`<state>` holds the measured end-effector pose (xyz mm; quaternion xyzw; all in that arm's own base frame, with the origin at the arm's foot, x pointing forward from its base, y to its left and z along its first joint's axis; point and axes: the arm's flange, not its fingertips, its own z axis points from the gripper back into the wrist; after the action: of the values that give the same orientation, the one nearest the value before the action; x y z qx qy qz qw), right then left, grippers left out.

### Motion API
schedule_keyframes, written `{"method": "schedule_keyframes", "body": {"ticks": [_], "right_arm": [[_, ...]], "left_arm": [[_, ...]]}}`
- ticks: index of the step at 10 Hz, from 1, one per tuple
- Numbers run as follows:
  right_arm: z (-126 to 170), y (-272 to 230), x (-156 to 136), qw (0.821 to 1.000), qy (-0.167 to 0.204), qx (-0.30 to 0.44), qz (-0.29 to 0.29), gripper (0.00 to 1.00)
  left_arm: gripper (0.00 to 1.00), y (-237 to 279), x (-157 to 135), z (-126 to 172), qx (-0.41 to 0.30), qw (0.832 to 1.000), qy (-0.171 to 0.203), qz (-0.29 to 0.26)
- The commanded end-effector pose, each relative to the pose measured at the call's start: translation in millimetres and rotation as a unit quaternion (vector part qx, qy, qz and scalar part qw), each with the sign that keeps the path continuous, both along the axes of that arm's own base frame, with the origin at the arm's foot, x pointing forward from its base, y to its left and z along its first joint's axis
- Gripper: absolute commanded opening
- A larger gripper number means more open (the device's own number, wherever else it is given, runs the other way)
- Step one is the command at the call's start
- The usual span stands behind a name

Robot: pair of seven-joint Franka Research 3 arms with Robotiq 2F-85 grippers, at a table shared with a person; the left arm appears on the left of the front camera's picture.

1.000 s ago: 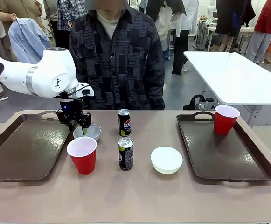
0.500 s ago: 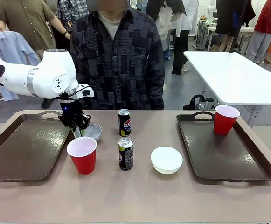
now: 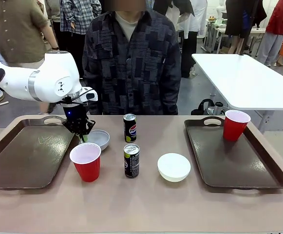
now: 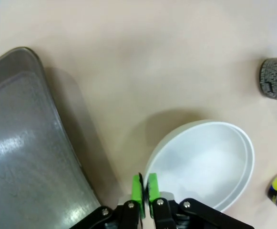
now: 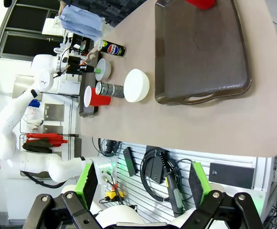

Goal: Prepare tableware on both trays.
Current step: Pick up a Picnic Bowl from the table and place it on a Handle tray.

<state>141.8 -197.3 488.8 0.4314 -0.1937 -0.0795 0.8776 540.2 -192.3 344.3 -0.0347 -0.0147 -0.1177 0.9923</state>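
A beige tabletop (image 3: pixel 146 204) stretches across a busy room. A person (image 3: pixel 131 63) stands at its far edge, and a white table (image 3: pixel 248 78) sits off behind to the right.

The left gripper (image 3: pixel 83 135) hangs low over the tabletop, just right of the left tray (image 3: pixel 14 161). In the left wrist view its green pads (image 4: pixel 137 187) are pinched almost together on the near rim of a white bowl (image 4: pixel 205 162). A second ago the fingers stood apart astride that rim. They have since closed, and the bowl has slid a little toward the cans, away from the tray's edge. Whether it has left the tabletop cannot be told. The grasp looks made, so the step in hand is probably carrying this bowl onto the left tray, which is bare.

Just in front of the bowl stands a red cup (image 3: pixel 85 161). To its right are the near can (image 3: pixel 131 160) and the far can (image 3: pixel 129 127), both upright, then a second bowl (image 3: pixel 174 166), all on the tabletop between the trays. The right tray (image 3: pixel 238 163) carries only the other red cup (image 3: pixel 235 125), at its far corner. Most of the tableware is not yet placed.

The right gripper (image 5: pixel 143 183) is held well back from the table, with its fingers spread wide and nothing between them.
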Motion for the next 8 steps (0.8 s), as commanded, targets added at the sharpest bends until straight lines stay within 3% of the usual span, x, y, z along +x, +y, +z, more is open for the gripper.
{"method": "schedule_keyframes", "body": {"ticks": [1, 5, 8], "right_arm": [[0, 0, 0, 1.000, -0.014, 0.011, 0.007, 1.00], [0, 0, 0, 1.000, -0.014, 0.011, 0.007, 1.00], [0, 0, 0, 1.000, -0.014, 0.011, 0.007, 1.00]], "left_arm": [[0.00, 3, -2, 10, -0.012, 1.000, -0.003, 0.004], [0.00, 9, -8, 36, -0.019, 1.000, 0.002, 0.009], [0.00, 45, -42, 126, -0.017, 1.000, -0.010, -0.016]]}}
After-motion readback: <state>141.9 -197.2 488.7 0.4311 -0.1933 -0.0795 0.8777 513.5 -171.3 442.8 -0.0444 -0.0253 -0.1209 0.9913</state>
